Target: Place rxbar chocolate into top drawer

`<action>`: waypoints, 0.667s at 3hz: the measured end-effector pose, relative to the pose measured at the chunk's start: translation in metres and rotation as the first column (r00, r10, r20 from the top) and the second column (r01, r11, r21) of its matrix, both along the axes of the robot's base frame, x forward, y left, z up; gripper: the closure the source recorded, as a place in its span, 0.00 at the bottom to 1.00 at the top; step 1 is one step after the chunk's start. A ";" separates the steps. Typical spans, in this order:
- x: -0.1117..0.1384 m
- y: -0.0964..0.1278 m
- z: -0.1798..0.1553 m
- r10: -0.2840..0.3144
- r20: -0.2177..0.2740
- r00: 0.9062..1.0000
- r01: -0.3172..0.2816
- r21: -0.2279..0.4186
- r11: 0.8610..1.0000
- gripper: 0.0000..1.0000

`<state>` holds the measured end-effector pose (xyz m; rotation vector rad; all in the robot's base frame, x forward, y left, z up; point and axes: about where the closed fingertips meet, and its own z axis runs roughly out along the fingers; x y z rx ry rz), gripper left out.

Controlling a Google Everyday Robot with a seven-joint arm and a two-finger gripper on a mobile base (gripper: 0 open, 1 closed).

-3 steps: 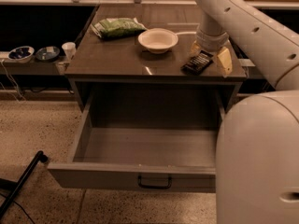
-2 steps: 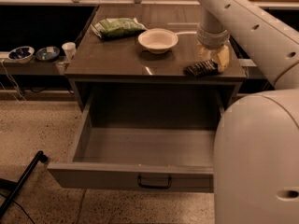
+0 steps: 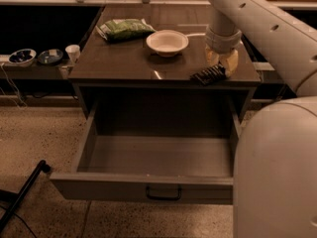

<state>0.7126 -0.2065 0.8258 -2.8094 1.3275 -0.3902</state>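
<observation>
The rxbar chocolate [image 3: 208,75], a small black bar with white lettering, lies at the front right of the brown tabletop [image 3: 124,66], close to the edge. My gripper [image 3: 221,63] hangs straight down from the arm and sits right at the bar's far right end, touching or nearly touching it. The top drawer [image 3: 99,186] below the tabletop is pulled wide open. Its grey inside shows nothing in it, and its dark handle [image 3: 163,194] is at the middle of the front panel.
A white bowl [image 3: 167,41] and a green crinkled snack bag [image 3: 124,29] sit at the back of the tabletop. Two small bowls [image 3: 22,56] and a white cup [image 3: 73,51] stand on a low shelf at left. My arm [image 3: 277,172] fills the lower right. A black pole [image 3: 22,197] lies on the floor.
The gripper has moved closer over the bar's right end. The bar has turned from steeply slanted to lying nearly crosswise and has shifted slightly toward the table's front edge.
</observation>
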 end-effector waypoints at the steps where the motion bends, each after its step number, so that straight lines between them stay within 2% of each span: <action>1: -0.003 0.001 0.004 -0.006 0.002 1.000 0.006 0.005 1.000 1.00; 2: -0.032 0.011 0.004 -0.069 0.017 0.997 0.068 0.057 0.996 1.00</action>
